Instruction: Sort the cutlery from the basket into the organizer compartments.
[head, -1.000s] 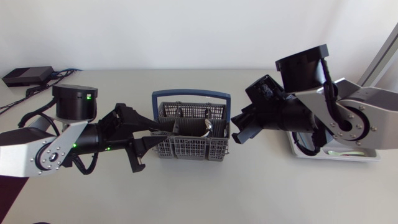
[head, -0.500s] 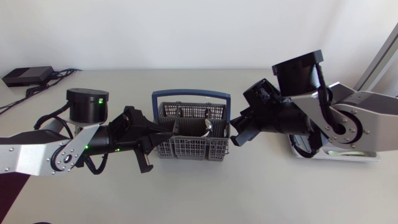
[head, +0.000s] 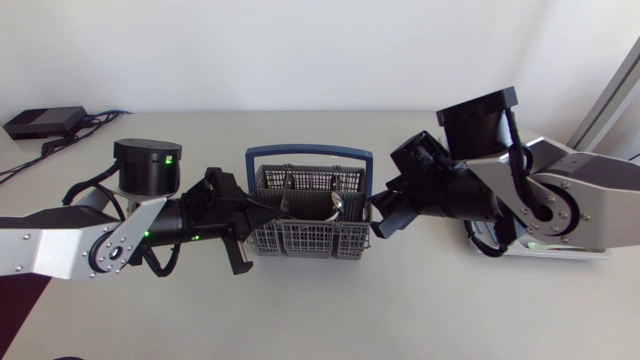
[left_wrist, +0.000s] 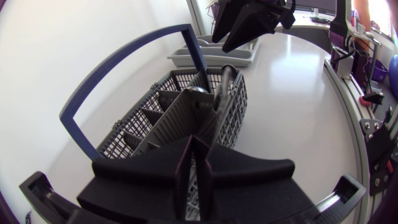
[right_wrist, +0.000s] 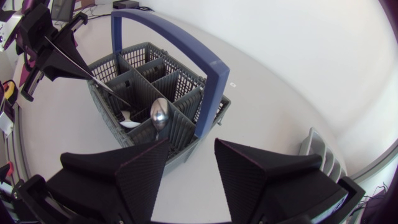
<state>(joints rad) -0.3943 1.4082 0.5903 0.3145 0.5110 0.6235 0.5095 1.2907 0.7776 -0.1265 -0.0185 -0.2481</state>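
The grey cutlery basket (head: 305, 238) with a blue handle (head: 307, 152) stands mid-table. My left gripper (head: 262, 210) is at its left end, shut on a thin utensil (right_wrist: 99, 84) that slants down into a basket compartment; its kind is unclear. In the left wrist view the fingers (left_wrist: 194, 168) press together just over the basket (left_wrist: 143, 118). A metal spoon (right_wrist: 159, 113) stands bowl-up in a right-hand compartment. My right gripper (head: 380, 215) hangs open by the basket's right end, nothing between its fingers (right_wrist: 149, 171). The organizer (head: 560, 252) lies at the right, mostly hidden under my right arm.
A black box (head: 45, 122) with cables sits at the back left corner. Bare table runs along the front of the basket and between the basket and the organizer (left_wrist: 211, 57).
My left gripper has moved right to the basket's left end and shut on the thin utensil. The right arm has dipped slightly; its fingers stay as they were.
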